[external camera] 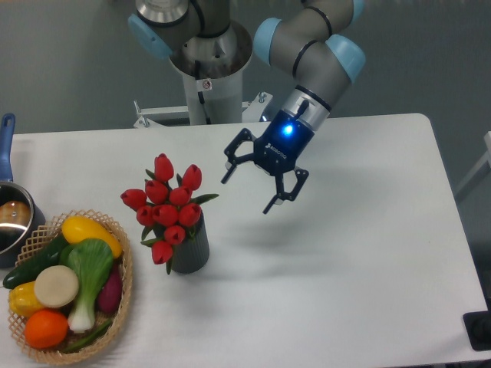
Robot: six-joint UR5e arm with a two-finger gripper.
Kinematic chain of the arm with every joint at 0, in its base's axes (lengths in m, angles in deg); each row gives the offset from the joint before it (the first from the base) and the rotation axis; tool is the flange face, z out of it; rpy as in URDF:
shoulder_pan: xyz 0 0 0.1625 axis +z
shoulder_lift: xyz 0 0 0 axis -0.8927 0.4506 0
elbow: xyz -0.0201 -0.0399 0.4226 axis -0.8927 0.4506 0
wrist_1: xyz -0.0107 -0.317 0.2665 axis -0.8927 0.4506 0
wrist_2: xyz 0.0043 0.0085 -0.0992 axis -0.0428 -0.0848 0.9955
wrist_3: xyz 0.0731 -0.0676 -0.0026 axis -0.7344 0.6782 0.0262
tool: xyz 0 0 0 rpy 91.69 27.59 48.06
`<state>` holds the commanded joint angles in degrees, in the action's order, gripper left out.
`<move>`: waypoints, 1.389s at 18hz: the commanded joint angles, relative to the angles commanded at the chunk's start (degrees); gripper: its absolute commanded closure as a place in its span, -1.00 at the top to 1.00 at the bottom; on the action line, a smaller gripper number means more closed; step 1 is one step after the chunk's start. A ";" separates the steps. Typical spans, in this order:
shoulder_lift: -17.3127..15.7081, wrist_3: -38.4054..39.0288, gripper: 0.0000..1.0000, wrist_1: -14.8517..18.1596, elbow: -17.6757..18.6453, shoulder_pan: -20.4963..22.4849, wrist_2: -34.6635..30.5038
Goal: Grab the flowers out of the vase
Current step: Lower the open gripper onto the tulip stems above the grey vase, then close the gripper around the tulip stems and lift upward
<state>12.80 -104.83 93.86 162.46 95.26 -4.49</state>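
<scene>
My gripper spread, empty, at 3 o'clock of flowers. Risk: side contact probably tips vase; buds slip.

— Position of the gripper?
— It is seen above the table, tilted, jaws spread apart, nothing held, to the right of the flowers.
— And the flowers?
— They are seated in the vase, beside a basket filled with vegetables.
</scene>
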 joint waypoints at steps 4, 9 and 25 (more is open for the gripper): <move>0.88 0.00 1.00 0.00 -1.14 -2.91 0.37; 3.42 -0.08 1.00 -0.09 -2.99 -6.07 0.55; 5.27 0.62 -1.00 0.00 -6.77 -7.84 0.55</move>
<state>18.08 -104.21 93.87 155.69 87.43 -3.94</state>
